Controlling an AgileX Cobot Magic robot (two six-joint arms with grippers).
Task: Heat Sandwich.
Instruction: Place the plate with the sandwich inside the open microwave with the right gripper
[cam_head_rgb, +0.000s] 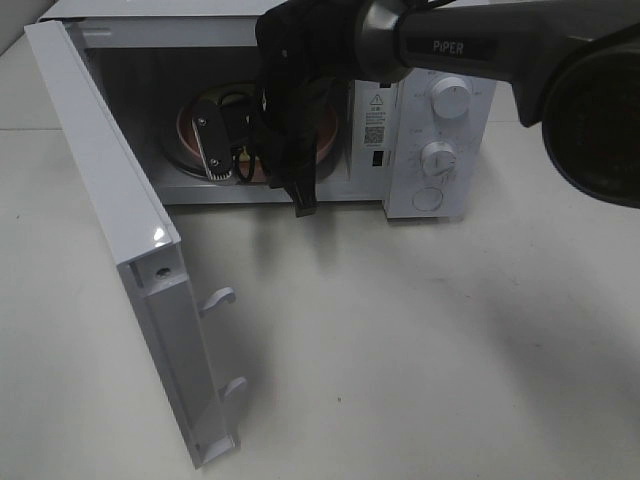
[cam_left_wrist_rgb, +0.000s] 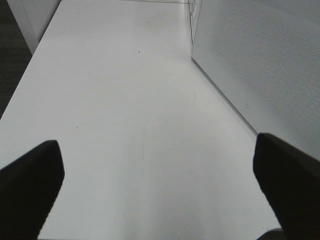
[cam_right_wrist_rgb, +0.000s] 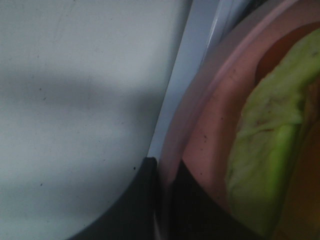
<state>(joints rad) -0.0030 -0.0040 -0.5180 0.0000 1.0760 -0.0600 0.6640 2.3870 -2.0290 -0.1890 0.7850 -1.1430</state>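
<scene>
The white microwave stands at the back with its door swung wide open to the left. My right gripper reaches into the cavity, where the pink plate sits. In the right wrist view the plate's rim runs between my dark fingers, which are closed on it. The sandwich, pale green-yellow, lies on the plate. In the exterior view the gripper hides most of it. My left gripper is open and empty, low over the table beside the microwave's side wall.
The open door sticks far out toward the front left, with two latch hooks on its edge. Two knobs and a button are on the microwave's right panel. The right arm crosses above the microwave. White table in front.
</scene>
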